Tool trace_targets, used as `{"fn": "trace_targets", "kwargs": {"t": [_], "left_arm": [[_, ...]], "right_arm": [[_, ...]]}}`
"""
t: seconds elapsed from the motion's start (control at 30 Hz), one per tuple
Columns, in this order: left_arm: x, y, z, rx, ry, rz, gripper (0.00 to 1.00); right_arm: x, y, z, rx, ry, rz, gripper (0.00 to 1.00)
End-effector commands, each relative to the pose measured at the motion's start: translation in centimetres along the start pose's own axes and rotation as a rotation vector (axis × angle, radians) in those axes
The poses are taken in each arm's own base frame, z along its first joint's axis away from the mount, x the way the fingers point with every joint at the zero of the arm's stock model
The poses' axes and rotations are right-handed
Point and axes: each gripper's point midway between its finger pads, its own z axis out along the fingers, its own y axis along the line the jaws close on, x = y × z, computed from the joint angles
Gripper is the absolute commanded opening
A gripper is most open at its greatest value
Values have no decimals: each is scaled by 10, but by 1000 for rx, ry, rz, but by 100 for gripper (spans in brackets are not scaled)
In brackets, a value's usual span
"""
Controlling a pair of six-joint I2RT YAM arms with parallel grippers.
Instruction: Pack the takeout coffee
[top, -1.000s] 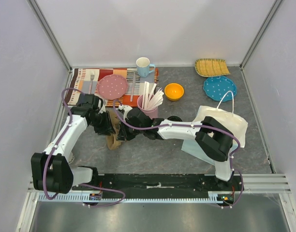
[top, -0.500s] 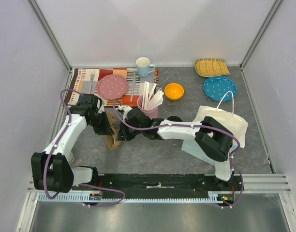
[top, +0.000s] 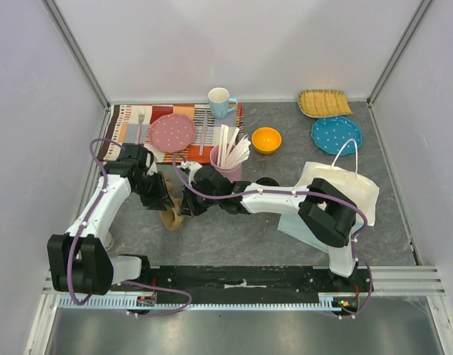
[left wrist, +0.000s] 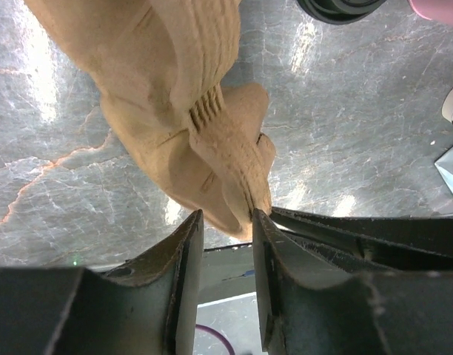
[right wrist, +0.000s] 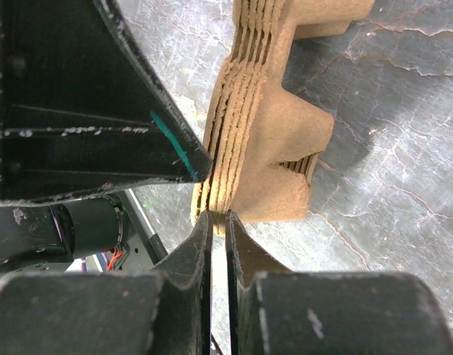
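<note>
While the grey worktop (top: 234,237) carries a white paper bag (top: 360,188) at its right side, both arms meet left of centre over a nested stack of pulp cup carriers (top: 171,214). Beyond the right forearm stands a pink cup of wooden sticks (top: 226,166), and near it a small stack of loose black lids. The right tool (right wrist: 217,222) pinches one thin carrier edge. The left tool (left wrist: 226,222) stands partly spread, with the stack's lip at its mouth, unclamped. If the layers cling, the whole stack may lift or drag. The pinched edge could tear or slip. A sweeping forearm might topple the sticks or the lids.
</note>
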Motion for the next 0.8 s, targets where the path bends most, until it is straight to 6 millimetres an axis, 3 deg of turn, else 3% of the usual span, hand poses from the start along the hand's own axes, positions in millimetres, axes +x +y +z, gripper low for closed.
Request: {"fn": "trace_targets", "kwargs": {"t": [0.0,0.13,0.27,0.43,0.6,0.77], "left_arm": [[0,-13,-19,64,-13,32,40],[8,-5,-14,46,8,41,40],[21,-12,-5,102,53,-9,43],[15,-14,9,124,29,4,43],[17,11,16,-7,27,-17,33],[12,24,6,-85,11,-13,26]], "right_arm": [[60,-71,-1,235,174,10,0],[59,-69,2,229,173,13,0],[58,-70,1,233,169,13,0],[57,-70,2,231,170,15,0],[57,-69,1,233,168,14,0],[59,-71,1,236,174,17,0]]}}
